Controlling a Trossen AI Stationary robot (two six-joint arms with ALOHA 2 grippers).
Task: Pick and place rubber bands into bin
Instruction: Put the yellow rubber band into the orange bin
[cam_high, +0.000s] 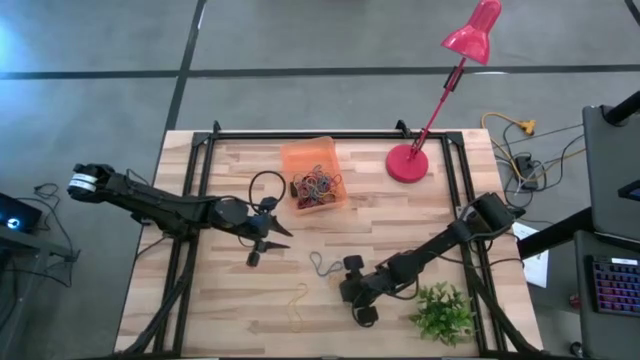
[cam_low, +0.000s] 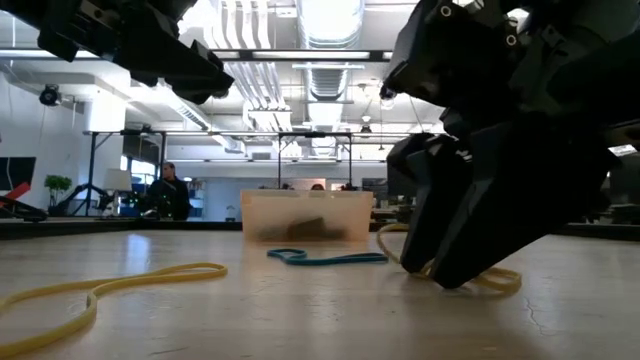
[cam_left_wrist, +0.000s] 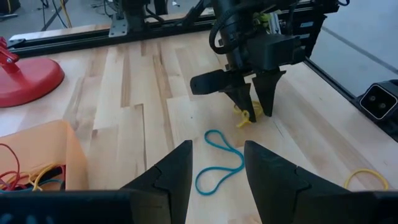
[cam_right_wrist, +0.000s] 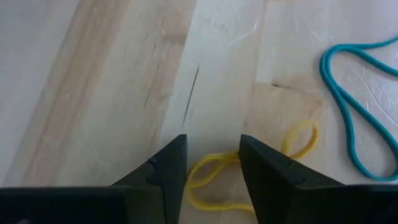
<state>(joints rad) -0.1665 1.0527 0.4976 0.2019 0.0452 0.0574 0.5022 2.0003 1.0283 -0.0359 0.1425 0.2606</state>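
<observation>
On your left, the left pincer (cam_high: 262, 240) hovers with its fingers apart and empty over the worktop (cam_high: 230, 300), near the orange bin (cam_high: 314, 176), which sits at the far middle and already holds a heap of rubber bands (cam_high: 316, 187). Moving right past the blue band (cam_left_wrist: 217, 167), your right pincer (cam_right_wrist: 211, 163) is down on the worktop with its fingers apart astride a yellow band (cam_right_wrist: 214, 180), not yet clamped. You look to be at the pick, so next close on that band, lift it and carry it to the bin.

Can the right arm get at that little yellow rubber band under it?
Probably yes. The right gripper stands open right over the yellow rubber band, fingertips down at the table, with part of the band between them.
</observation>
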